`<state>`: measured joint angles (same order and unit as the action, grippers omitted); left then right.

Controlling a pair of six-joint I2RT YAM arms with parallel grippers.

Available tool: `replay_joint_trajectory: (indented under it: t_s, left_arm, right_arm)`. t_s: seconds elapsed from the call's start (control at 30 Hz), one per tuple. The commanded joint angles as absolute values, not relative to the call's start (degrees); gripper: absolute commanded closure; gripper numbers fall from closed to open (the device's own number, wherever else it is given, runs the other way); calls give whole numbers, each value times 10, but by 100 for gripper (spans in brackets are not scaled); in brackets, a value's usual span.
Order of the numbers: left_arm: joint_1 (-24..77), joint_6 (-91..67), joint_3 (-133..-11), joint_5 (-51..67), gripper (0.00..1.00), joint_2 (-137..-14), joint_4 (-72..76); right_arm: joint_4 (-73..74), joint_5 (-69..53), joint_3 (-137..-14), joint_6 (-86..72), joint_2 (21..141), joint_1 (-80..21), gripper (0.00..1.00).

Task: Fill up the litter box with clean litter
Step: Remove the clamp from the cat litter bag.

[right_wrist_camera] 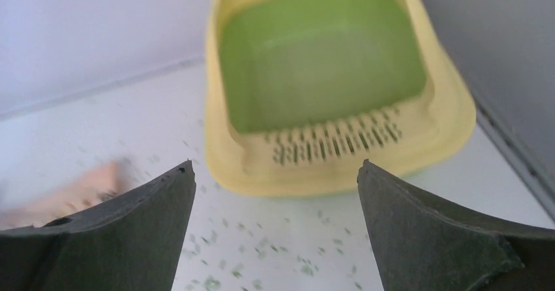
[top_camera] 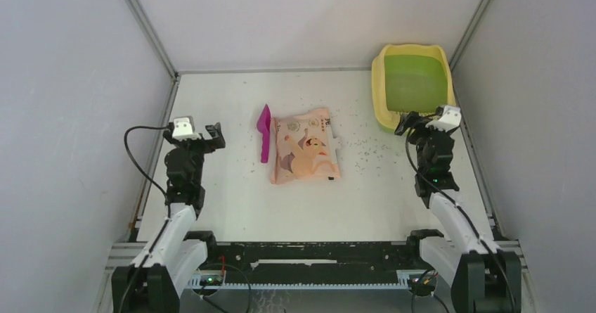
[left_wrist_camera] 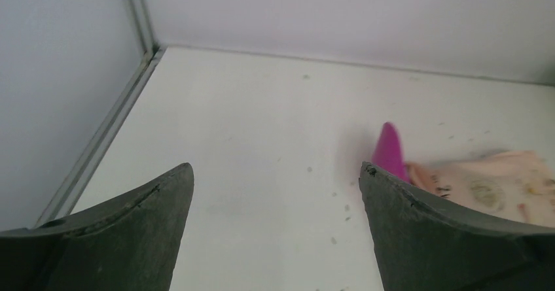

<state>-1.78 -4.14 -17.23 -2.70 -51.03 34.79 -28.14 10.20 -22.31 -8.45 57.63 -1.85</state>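
- White table: the work surface on which everything is laid out, with the two arms mounted at its near edge.
- Litter box: set in the far right corner, slotted step turned toward the arms. The green basin is seen bare, so filling is judged not yet begun.
- Peach-pink printed bag: laid flat at mid-table, well apart from the box. It is presumed to hold the clean supply, though whether it is opened cannot be told.
- Right gripper: held above the table just before the step, jaws spread fully, nothing grasped.
- Left gripper: held over bare table left of the bag, jaws likewise spread wide and unloaded.
- Magenta scoop: laid just beside the bag's left edge, untouched.
- Litter: only stray grains are visible, scattered between bag and box.
- Step in hand: the approach, before any pick-up. The next move is judged to call for the scoop or the bag to be grasped, the left gripper being nearer to both, and the contents to be carried across to the basin without further spillage.
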Motion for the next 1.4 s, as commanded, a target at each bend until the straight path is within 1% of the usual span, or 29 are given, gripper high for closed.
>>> replay_joint_trajectory:
  t_s: [0.0,0.1,0.17,0.23,0.33,0.4,0.43,0.47,0.5,0.53,0.57,0.67,0.73,0.77,0.8,0.87,0.9,0.93,0.97,1.03,1.1,1.17,1.23,1.33,1.37]
  left_arm:
    - [28,-74,-269,24,0,-440,209]
    - [72,-106,-331,29,0,-418,156]
    - [108,-127,-388,24,0,-419,115]
    - [144,-144,-462,-18,0,-426,44]
    - [203,-151,-579,-81,0,-455,-44]
    - [232,-151,-655,-85,0,-479,-74]
    - [245,-147,-698,-81,0,-490,-75]
    - [257,-143,-726,-80,0,-501,-76]
    - [267,-145,-754,-81,0,-513,-77]
    - [275,-153,-777,-80,0,-524,-79]
    - [282,-163,-798,-75,0,-536,-82]
    - [292,-190,-842,-12,0,-568,-83]
    - [291,-214,-845,37,0,-584,-67]
    - [286,-226,-841,61,0,-590,-65]
    - [278,-266,-830,63,0,-595,-62]
    - [234,-399,-780,74,0,-592,-73]
    - [211,-444,-736,129,0,-592,-27]
    - [194,-463,-695,197,0,-596,27]
    - [189,-467,-669,214,0,-594,31]
    - [206,-434,-620,162,0,-566,-3]
    - [231,-395,-603,105,0,-529,-47]
    - [254,-366,-602,59,0,-502,-87]
    - [261,-362,-582,78,0,-481,-75]
    - [245,-424,-550,64,0,-472,-96]
    - [234,-435,-539,90,0,-481,-86]
  right_arm:
    - [-72,92,-311,-151,490,-35,1]
    - [53,72,-388,-171,449,-63,1]
    - [116,91,-445,-164,428,-101,1]
    - [126,95,-483,-153,402,-132,1]
    - [113,-26,-508,-167,368,-123,1]
    - [108,-45,-508,-241,362,-100,1]
    - [109,-42,-508,-308,365,-85,1]
    - [96,-71,-510,-353,375,-63,1]
    - [54,-142,-511,-371,393,-39,1]
    - [6,-204,-516,-375,418,-27,1]
    - [-7,-233,-536,-380,453,-27,1]
    - [74,-247,-658,-356,568,-61,1]
    - [133,-223,-743,-300,644,-106,1]
    - [154,-217,-766,-286,670,-123,1]
    - [162,-240,-774,-283,689,-130,1]
    - [158,-301,-767,-292,721,-125,1]
    - [166,-319,-762,-291,735,-124,1]
    - [193,-304,-760,-275,746,-132,1]
    - [230,-260,-762,-246,752,-149,1]
    - [286,-178,-759,-198,756,-188,1]
    - [302,-142,-737,-182,748,-219,1]
    - [304,-132,-712,-177,738,-237,1]
    - [291,-127,-672,-186,721,-244,1]
    - [225,-165,-603,-198,680,-237,1]
    - [208,-173,-584,-199,666,-238,1]
